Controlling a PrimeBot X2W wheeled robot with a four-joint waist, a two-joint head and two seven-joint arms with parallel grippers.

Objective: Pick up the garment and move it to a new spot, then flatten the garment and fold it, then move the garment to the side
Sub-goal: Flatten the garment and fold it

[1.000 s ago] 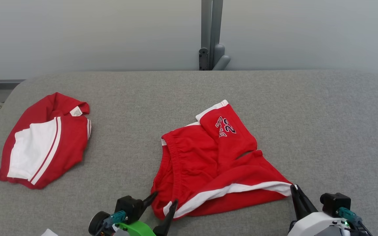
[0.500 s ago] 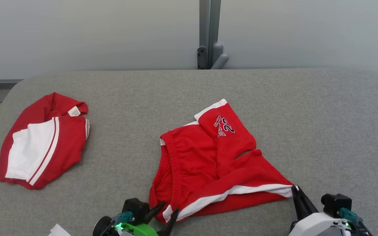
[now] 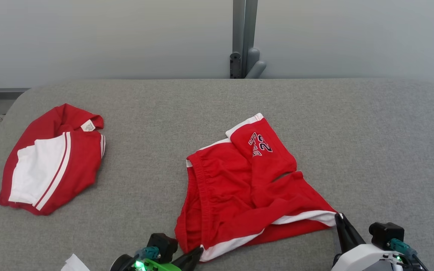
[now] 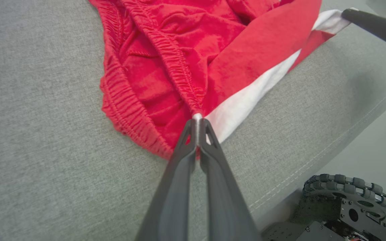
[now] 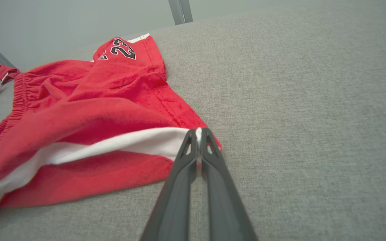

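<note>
The garment [image 3: 239, 188] is a pair of red shorts with a white stripe and dark lettering, lying crumpled at the middle of the grey table [image 3: 352, 131]. My left gripper [image 3: 200, 249] is shut on its near left corner; in the left wrist view the garment [image 4: 166, 67] has its white hem end pinched between the tips of the left gripper [image 4: 197, 117]. At the garment's near right corner my right gripper [image 3: 338, 216] is shut on the white hem. The right wrist view shows the garment [image 5: 89, 110] and the right gripper [image 5: 198, 131] nipping that hem.
A second red and white garment [image 3: 51, 162] lies folded at the table's far left. A grey post [image 3: 244, 37] stands behind the table's far edge. A white part of my left arm shows near the front edge. The wheeled base [image 4: 354, 204] shows below the table's edge.
My left gripper has closed onto the garment's near left corner, having stood open around it. The right gripper has stayed shut on the right corner. The camera has shifted a little.
</note>
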